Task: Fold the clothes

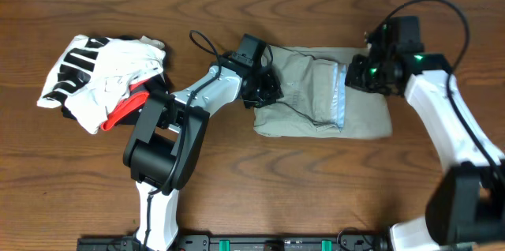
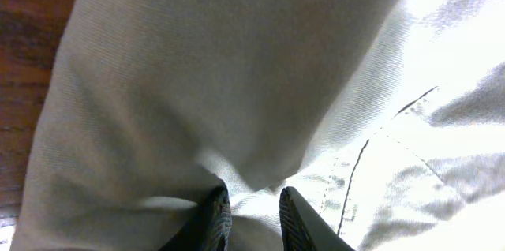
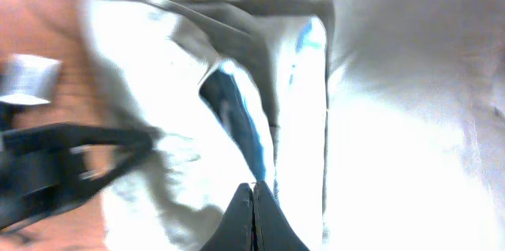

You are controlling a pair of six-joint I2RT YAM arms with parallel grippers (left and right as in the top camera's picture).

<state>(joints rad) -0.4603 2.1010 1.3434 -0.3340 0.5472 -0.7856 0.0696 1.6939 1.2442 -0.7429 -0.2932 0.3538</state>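
Observation:
The pale khaki shorts lie on the wooden table between the two arms, partly folded, with the light blue waistband lining showing. My left gripper sits over their left part. In the left wrist view its fingers are on either side of a ridge of khaki cloth, and the left gripper is part open on the shorts. My right gripper is at the waistband on the upper right. In the right wrist view the right gripper has its tips pressed together where the blue lining meets them, over bright cloth.
A white garment bundle with black stripes and red trim lies at the far left of the table. The left arm appears as a dark shape at the left of the right wrist view.

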